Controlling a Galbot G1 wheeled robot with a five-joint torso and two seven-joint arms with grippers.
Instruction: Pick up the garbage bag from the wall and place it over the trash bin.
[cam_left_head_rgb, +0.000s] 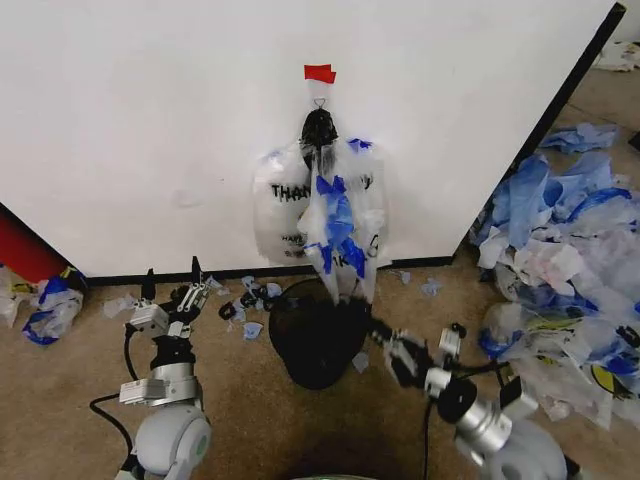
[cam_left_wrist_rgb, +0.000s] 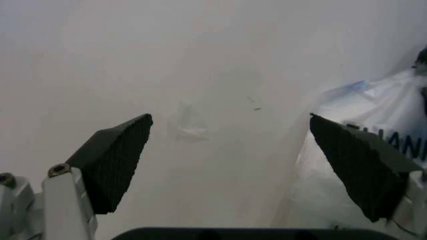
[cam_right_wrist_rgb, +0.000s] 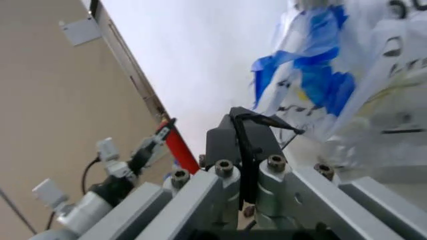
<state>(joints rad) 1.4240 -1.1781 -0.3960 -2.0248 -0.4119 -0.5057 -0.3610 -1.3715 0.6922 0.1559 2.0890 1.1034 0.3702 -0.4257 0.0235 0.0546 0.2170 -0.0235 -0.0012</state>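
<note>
- A large white wall (cam_left_head_rgb: 150, 130) is seen ahead, with red tape (cam_left_head_rgb: 320, 73) fixed above a hook.
- The garbage bag (cam_left_head_rgb: 320, 215) is hung from that hook, likely so it can be grasped; its lower edge dangles just above the black trash bin (cam_left_head_rgb: 315, 335) on the floor.
- The left gripper (cam_left_head_rgb: 172, 278) is held spread apart and empty, left of the bin, facing the wall.
- The right gripper (cam_left_head_rgb: 372, 325) is clenched, beside the bin's rim below the bag.

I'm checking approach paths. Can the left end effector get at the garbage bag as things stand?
Probably yes: the left end effector is open, low and left of the garbage bag, with bare wall between.
</note>
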